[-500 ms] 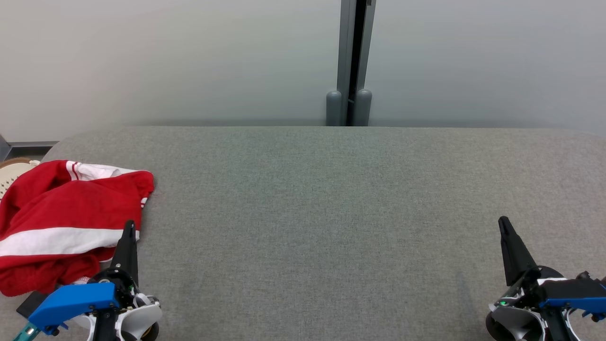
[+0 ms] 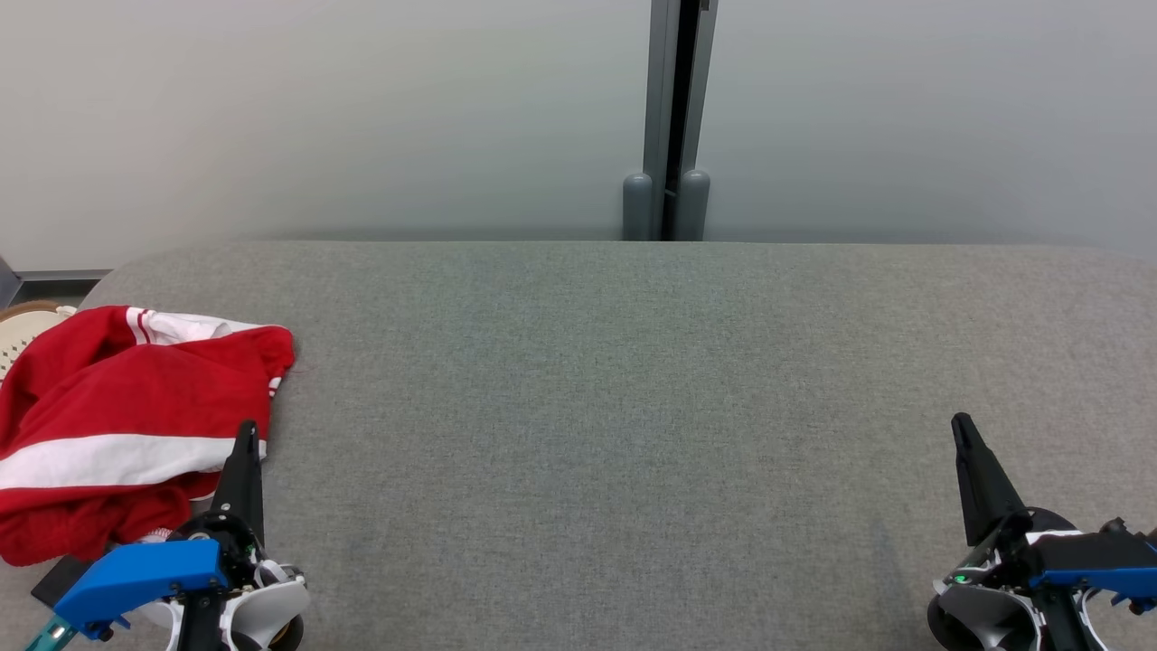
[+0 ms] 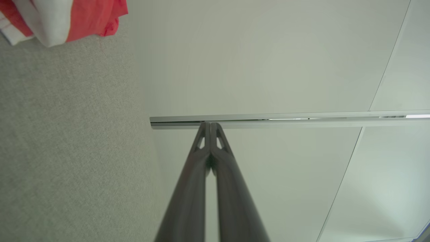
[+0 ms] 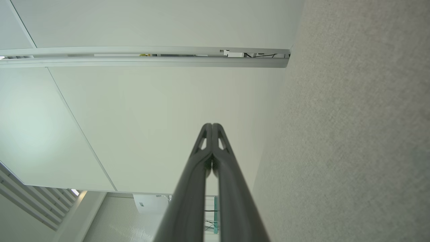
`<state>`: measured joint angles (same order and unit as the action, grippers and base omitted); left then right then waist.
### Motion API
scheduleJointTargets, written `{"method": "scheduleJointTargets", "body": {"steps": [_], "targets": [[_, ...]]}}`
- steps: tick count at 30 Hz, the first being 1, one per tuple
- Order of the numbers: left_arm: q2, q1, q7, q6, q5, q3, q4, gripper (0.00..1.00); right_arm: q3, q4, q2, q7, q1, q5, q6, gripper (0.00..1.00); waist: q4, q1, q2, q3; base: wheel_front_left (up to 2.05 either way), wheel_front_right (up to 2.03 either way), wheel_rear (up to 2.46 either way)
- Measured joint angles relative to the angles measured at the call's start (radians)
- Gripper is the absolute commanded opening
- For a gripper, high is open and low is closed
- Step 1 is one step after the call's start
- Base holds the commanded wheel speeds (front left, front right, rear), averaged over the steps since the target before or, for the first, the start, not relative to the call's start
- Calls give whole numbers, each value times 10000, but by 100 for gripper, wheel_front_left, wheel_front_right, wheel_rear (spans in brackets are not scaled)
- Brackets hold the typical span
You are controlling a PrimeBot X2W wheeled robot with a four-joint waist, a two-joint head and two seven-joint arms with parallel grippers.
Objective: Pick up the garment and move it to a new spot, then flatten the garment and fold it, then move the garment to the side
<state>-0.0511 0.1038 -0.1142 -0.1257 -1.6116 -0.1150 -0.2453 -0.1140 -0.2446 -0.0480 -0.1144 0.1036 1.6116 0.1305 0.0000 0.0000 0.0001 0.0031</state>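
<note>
— Where's the garment?

— I've got the red-and-white garment (image 2: 117, 425) crumpled at the table's (image 2: 633, 407) left edge, near the rounded far corner.

— And the claws?

— My left claw (image 2: 246, 432) is clenched on nothing, its tip just beside the garment's right edge. My right claw (image 2: 960, 425) is clenched too, well apart at the right. A broad grey stretch runs between them to the far edge.
</note>
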Motion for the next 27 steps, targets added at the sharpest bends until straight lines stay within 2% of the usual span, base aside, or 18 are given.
{"method": "scheduleJointTargets", "body": {"steps": [25, 26, 27], "targets": [[0, 0, 0, 0, 0, 0, 0, 0, 0, 0, 0, 0, 0, 0, 0, 0, 0, 0, 0, 0, 0, 0, 0], [0, -12, 4, 8, 4, 2, -35, 100, 4, -31, 6, 2, -15, 0, 0, 100, 0, 0, 0, 0, 0, 0, 0], [8, -71, 12, 19, 6, 6, -117, 100, 13, -105, 19, 2, -68, 0, -2, 100, 0, -1, 0, 0, 0, 0, 0]]}}
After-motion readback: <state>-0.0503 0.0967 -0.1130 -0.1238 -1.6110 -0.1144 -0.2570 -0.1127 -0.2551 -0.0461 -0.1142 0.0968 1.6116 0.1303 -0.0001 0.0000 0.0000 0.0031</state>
